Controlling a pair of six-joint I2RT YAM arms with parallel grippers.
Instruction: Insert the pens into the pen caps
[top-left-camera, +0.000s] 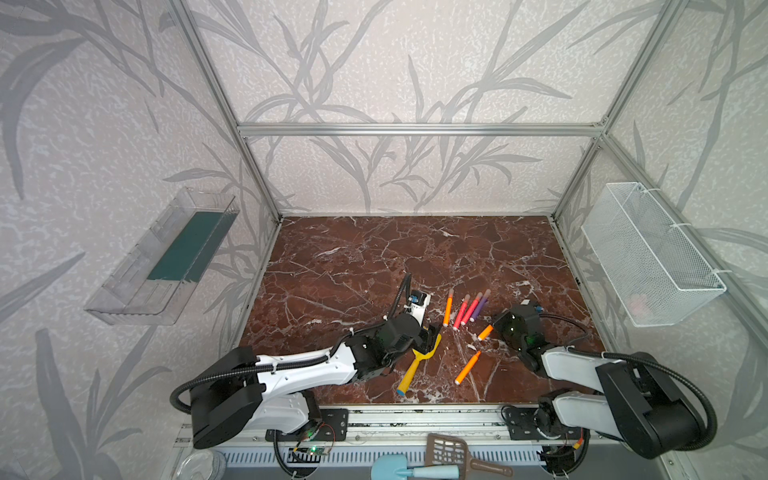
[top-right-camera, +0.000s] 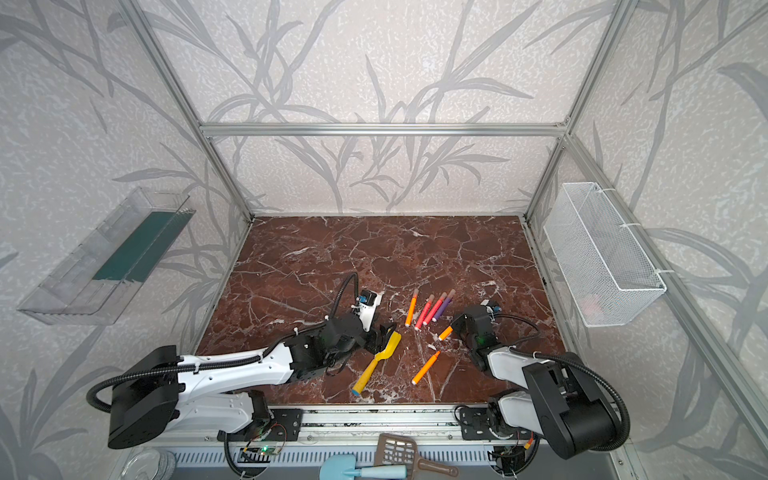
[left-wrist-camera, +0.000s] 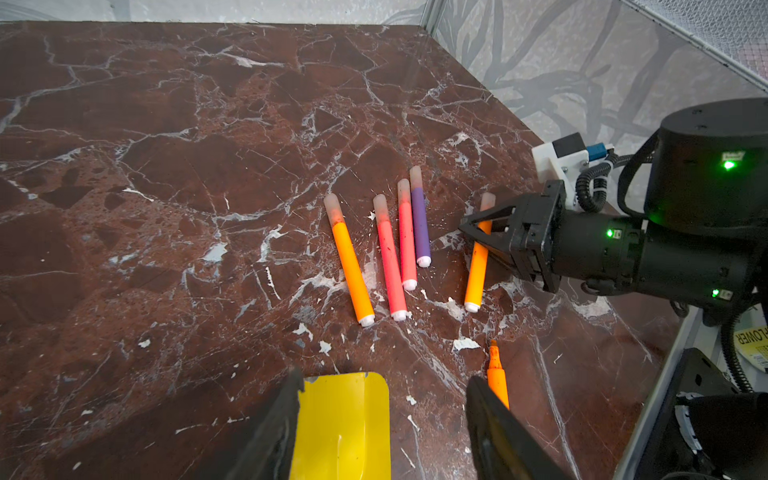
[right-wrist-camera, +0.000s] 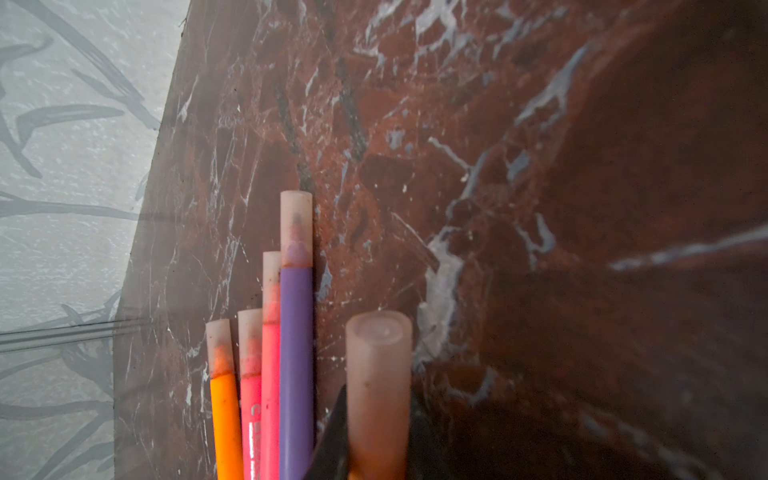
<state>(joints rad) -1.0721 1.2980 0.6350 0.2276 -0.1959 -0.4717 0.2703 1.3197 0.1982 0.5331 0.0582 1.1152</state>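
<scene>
Right gripper (left-wrist-camera: 478, 235) clamped mid-barrel on capped orange pen (left-wrist-camera: 473, 282), low at surface (left-wrist-camera: 166, 166). Left gripper (left-wrist-camera: 384, 378) jaws apart over yellow shovel (left-wrist-camera: 345, 424). Pens judged light, stiff, smooth plastic, likely slippery: hold the barrel. Four capped pens (left-wrist-camera: 390, 266) alongside, uncapped orange pen (left-wrist-camera: 496, 374) near. Caps (right-wrist-camera: 378, 353) frosted, translucent

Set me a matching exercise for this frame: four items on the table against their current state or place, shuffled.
Items
1. yellow shovel
2. purple pen
3. orange pen nearest the table's front edge
4. orange pen right of the row

States
A. bare tip, no cap
B. capped, clamped in the shut right end effector
C. capped, beside a red-pink pen
D. blade under the open left end effector

Pairs: 1-D, 2-C, 3-A, 4-B
</scene>
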